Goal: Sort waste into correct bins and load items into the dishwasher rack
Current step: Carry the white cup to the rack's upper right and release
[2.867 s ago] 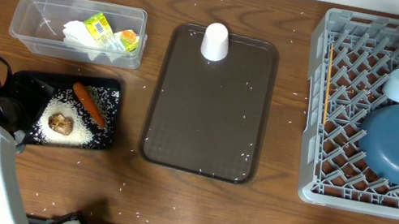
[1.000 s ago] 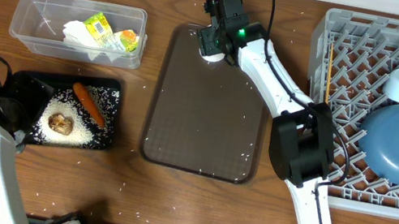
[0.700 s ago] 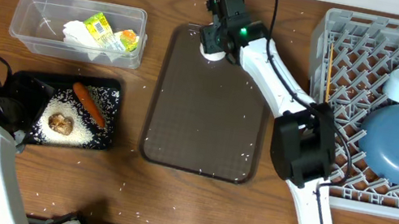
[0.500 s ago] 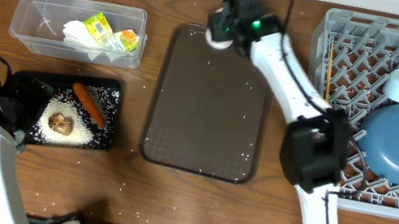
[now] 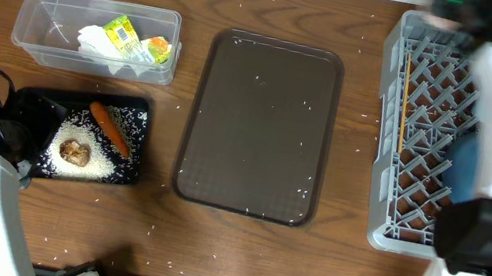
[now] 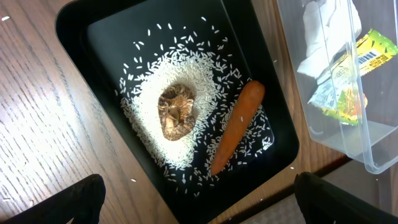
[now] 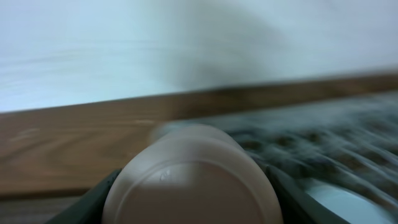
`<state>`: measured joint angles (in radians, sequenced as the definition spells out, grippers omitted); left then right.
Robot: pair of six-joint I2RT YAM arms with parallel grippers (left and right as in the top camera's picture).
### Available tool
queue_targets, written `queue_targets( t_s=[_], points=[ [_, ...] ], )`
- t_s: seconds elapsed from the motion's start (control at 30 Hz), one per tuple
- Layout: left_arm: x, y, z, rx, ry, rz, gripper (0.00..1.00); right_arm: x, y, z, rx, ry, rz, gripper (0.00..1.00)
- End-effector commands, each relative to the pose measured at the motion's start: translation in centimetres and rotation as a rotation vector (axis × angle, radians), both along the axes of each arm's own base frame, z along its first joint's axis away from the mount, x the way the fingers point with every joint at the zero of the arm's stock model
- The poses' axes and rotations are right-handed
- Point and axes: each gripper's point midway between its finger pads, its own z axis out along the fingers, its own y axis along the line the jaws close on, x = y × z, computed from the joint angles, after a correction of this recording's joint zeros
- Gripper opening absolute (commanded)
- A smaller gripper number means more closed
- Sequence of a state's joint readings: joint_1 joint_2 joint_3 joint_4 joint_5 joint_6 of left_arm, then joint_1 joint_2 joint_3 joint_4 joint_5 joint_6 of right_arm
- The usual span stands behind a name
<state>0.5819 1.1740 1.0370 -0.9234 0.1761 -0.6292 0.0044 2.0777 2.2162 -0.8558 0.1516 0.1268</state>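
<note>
Wooden table (image 5: 333,275): white cup (image 7: 191,177) has left the brown tray (image 5: 257,130), now clenched between the right gripper (image 7: 193,193) jaws above the dishwasher rack (image 5: 419,138) for loading; left gripper (image 6: 199,205) spread, empty.

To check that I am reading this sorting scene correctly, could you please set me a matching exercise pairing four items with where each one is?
Things:
1. orange carrot
2. yellow-green printed wrapper
3. white cup
4. wooden chopsticks

Places:
A. held in the right gripper
B. in the black tray, on rice
C. in the grey dishwasher rack, by its left wall
D. in the clear plastic tub

Pairs: 1-B, 2-D, 3-A, 4-C
</note>
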Motion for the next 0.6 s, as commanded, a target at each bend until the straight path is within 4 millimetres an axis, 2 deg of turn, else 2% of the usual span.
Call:
queue_targets(
  t_s=[0.0,0.03,0.1,0.3,0.43,0.57],
  points=[
    [-0.3,0.2,-0.1,0.005,0.009,0.014,0.98,-2.6,-9.5,0.8,-0.009,0.021,-0.195,0.55],
    [-0.3,0.2,-0.1,0.005,0.009,0.014,0.98,-3.6,-12.1,0.2,-0.002,0.050,-0.244,0.55],
    [-0.3,0.2,-0.1,0.005,0.009,0.014,0.98,-5.2,-15.7,-0.6,0.014,0.086,-0.309,0.54],
    [-0.3,0.2,-0.1,0.005,0.009,0.014,0.98,-9.6,-24.5,-2.4,0.085,0.127,-0.461,0.56],
    [-0.3,0.2,-0.1,0.005,0.009,0.014,0.98,-11.5,-27.3,-4.0,0.146,0.159,-0.502,0.58],
    [-0.3,0.2,-0.1,0.005,0.009,0.014,0.98,-12.0,-28.5,-6.1,0.194,0.192,-0.503,0.61]
  ],
)
